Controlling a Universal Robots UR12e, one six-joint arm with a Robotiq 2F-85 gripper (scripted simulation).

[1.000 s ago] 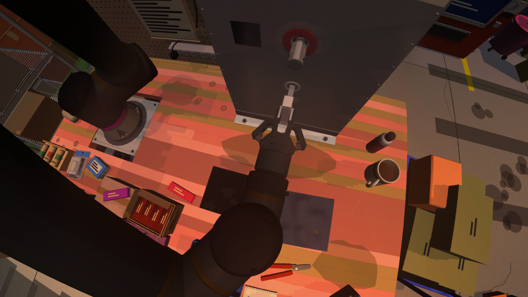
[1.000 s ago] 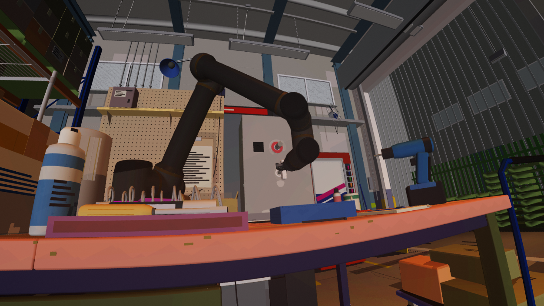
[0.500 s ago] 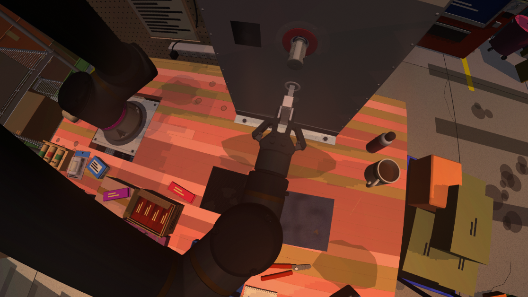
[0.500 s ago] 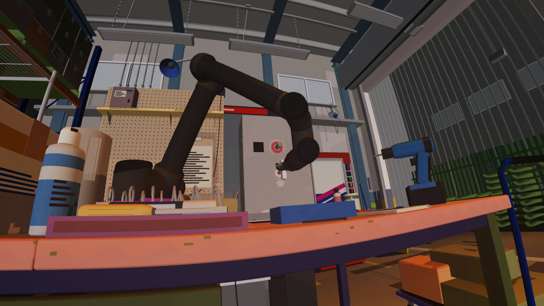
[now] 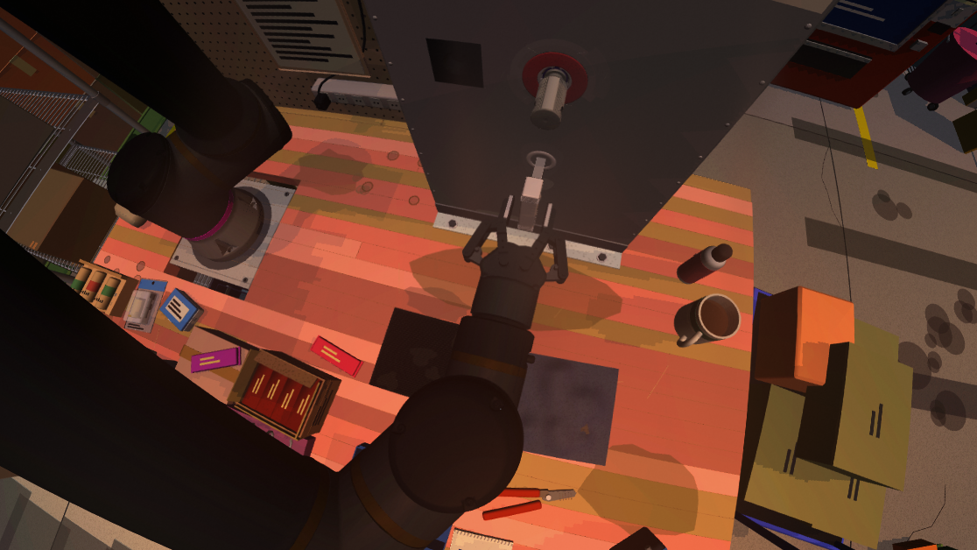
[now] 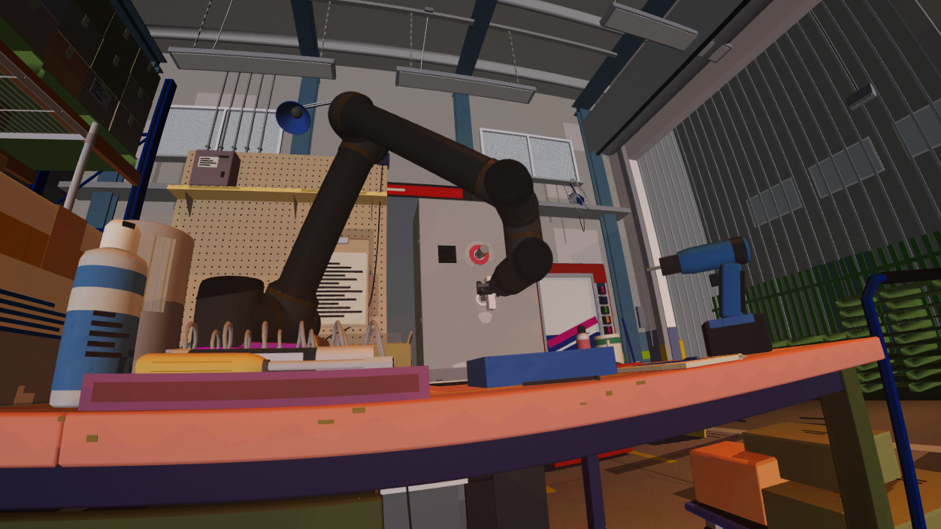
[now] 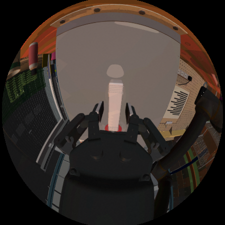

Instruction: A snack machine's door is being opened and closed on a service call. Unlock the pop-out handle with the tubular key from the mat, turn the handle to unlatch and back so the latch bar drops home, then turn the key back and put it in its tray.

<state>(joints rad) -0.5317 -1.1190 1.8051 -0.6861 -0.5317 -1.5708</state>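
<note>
On the grey door panel (image 5: pixel 587 102) at the back of the bench, the tubular key (image 5: pixel 533 198) sticks out of the lock ring (image 5: pixel 540 161), below the knurled pop-out handle (image 5: pixel 551 96) on its red rosette. My gripper (image 5: pixel 525 222) is level with the key's pale head (image 7: pixel 115 105) and is open around it, holding nothing. In the wrist camera the head stands between the two finger pads with room on either side. From the second side camera the gripper (image 6: pixel 485 289) is at the door just under the handle (image 6: pixel 481 252).
The arm's own links (image 5: pixel 451 438) cover much of the bench. A dark mat (image 5: pixel 567 407) and a darker square (image 5: pixel 410 352) lie on the near side of the gripper. A mug (image 5: pixel 710 319) and a bottle (image 5: pixel 704 263) stand to the right, and boxes and cards lie to the left.
</note>
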